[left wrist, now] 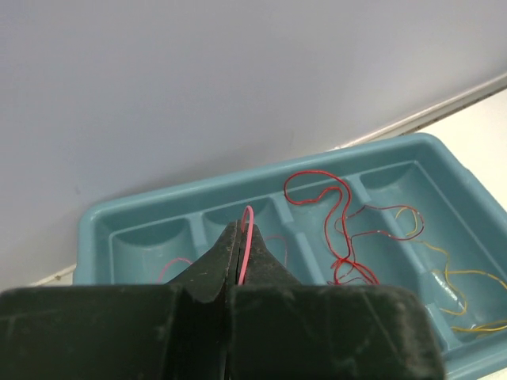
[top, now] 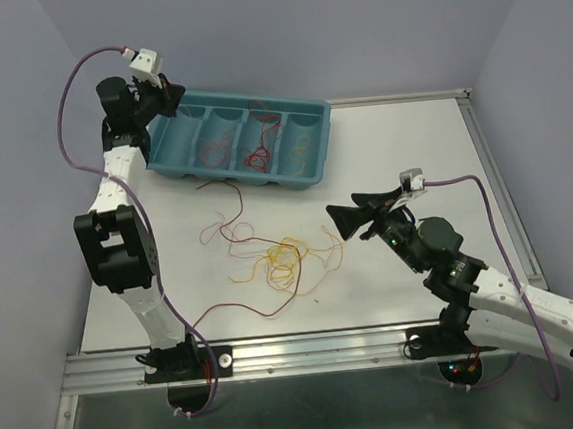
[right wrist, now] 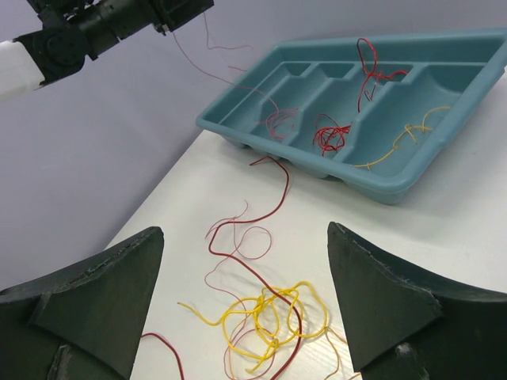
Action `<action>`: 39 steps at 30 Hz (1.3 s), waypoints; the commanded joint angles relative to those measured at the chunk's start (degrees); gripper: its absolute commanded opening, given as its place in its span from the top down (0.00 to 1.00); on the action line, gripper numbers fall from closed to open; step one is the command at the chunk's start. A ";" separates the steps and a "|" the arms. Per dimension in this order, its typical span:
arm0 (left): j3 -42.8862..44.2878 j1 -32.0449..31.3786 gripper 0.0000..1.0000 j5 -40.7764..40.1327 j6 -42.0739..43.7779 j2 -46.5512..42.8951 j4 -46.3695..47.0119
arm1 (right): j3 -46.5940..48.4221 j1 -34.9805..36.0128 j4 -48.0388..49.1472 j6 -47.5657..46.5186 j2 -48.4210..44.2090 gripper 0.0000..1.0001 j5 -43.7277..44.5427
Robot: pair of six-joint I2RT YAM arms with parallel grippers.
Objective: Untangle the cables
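Note:
A tangle of thin cables lies mid-table: yellow loops [top: 285, 258] crossed by a dark red wire [top: 230, 229], with orange strands beside them. The right wrist view shows the yellow loops [right wrist: 273, 324] and the dark red wire [right wrist: 273, 198]. My right gripper [top: 342, 220] is open and empty, just right of the tangle and above it [right wrist: 244, 231]. My left gripper [top: 169, 99] is raised over the left end of the teal tray [top: 247, 170]. It is shut on a thin pink cable [left wrist: 248, 229] that hangs down into the tray.
The tray has several compartments; one holds a red cable [left wrist: 337, 229], the end one yellow wires [left wrist: 467, 277]. It stands at the table's back left, against the wall. A long red wire [top: 236, 305] lies near the front edge.

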 commanded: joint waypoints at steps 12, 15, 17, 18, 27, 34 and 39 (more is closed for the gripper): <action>-10.96 -7.45 1.00 -3.87 22.22 -2.99 7.05 | -1.31 0.23 3.32 -0.82 -0.48 0.11 1.03; -8.69 -7.89 1.00 -2.12 23.28 -1.06 2.94 | -1.40 0.15 3.32 -0.82 -0.57 0.11 1.03; -6.93 -8.07 1.00 -1.15 23.72 1.58 0.12 | -1.31 0.15 3.32 -0.82 -0.66 0.11 0.94; -5.09 -8.15 1.00 -1.23 23.37 2.63 -2.24 | -1.31 0.06 3.24 -0.82 -0.57 0.11 0.86; 4.14 -8.15 1.00 -3.08 20.30 14.76 -11.30 | -1.31 0.15 3.41 -0.82 -0.22 0.11 0.85; 11.53 -8.85 1.00 -8.61 18.72 19.78 -19.91 | -1.22 0.15 3.33 -0.82 0.13 0.11 1.03; 19.07 -10.17 0.99 -16.52 19.59 22.15 -29.13 | -1.31 0.15 3.41 -0.82 0.48 0.11 1.03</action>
